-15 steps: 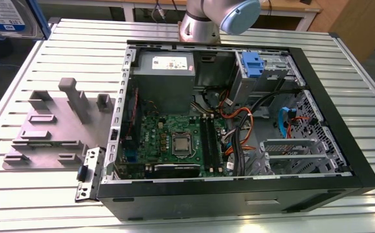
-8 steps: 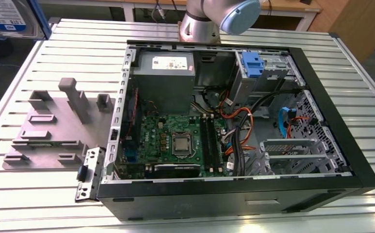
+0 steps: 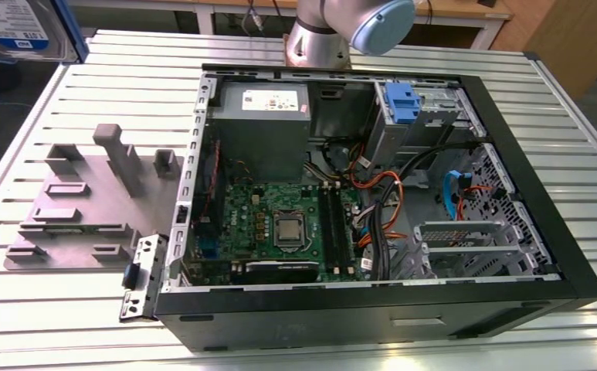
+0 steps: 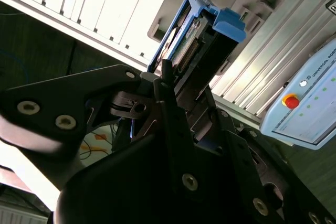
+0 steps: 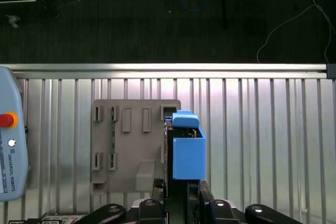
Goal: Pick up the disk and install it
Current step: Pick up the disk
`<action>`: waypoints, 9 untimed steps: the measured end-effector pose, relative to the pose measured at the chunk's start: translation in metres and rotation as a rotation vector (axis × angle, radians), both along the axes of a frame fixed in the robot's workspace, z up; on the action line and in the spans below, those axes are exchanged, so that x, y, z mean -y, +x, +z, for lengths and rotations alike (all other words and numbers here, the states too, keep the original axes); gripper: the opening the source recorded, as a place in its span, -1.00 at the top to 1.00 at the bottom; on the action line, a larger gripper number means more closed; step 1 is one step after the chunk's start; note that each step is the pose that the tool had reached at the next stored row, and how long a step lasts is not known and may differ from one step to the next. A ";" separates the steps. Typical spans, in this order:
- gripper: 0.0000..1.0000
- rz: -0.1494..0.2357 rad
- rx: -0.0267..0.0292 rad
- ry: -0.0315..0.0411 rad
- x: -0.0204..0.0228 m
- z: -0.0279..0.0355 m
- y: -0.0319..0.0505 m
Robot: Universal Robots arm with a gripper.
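Claw (image 5: 178, 188) clamps the disk (image 5: 188, 158) above the grey tray (image 5: 126, 145); open computer case (image 3: 564, 232) holds a motherboard (image 3: 277, 220).

In the exterior view the disk (image 3: 15, 25) sits in the top corner on the exterior view's left, and the picture's edge cuts part of it off. The arm (image 3: 319, 42) is cut off at the top edge too. In the first wrist view the dark gripper (image 5: 176, 190) hides 1 end of the disk (image 5: 188, 153), and the edge cuts off part of the pale control box (image 5: 8, 145).
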State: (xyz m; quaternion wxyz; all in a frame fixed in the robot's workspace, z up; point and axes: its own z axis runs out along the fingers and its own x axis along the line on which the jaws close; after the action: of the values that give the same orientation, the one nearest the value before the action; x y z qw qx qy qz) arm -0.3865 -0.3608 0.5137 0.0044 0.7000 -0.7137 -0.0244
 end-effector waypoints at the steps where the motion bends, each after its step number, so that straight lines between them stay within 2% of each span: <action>1: 0.31 0.000 0.0000 0.0001 0.0000 0.0000 0.0008; 9: 0.31 0.000 0.0000 0.0001 0.0000 0.0000 0.0061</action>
State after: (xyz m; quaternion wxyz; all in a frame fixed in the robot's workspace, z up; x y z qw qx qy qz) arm -0.3804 -0.3608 0.5136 0.0044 0.7000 -0.7137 -0.0245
